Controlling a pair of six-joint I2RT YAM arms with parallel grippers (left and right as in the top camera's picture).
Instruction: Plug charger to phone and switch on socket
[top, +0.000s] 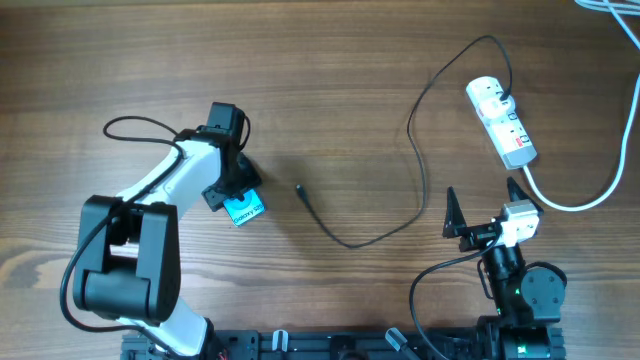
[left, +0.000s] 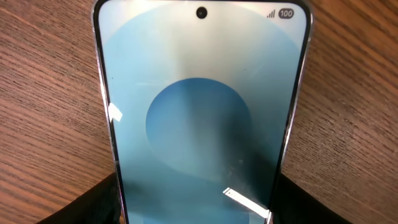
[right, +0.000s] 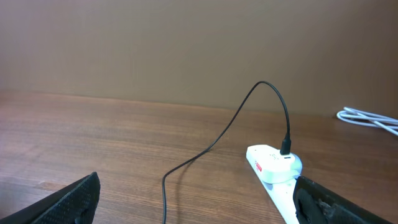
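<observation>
My left jaws clasp the flat turquoise-screened smartphone by its long edges, and the tip of the thin black charger cable lies on the wooden tabletop between it and my gaping, empty right jaws.

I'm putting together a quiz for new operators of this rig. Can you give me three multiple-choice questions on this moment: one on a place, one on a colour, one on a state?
1. Where is the free tip of the charger?
A. On the bare table, between the phone and the socket
B. Plugged into the phone
C. Held in the right fingers

2. What colour is the charger cable?
A. White
B. Black
C. Red

3. How do the right fingers stand?
A. Shut on the cable
B. Shut on the socket
C. Open, holding nothing

Answers:
1 A: the overhead view shows the tip lying on the wood, clear of the phone.
2 B: it runs as a thin black line from the socket.
3 C: the right wrist view shows them wide apart with nothing held between.
</observation>
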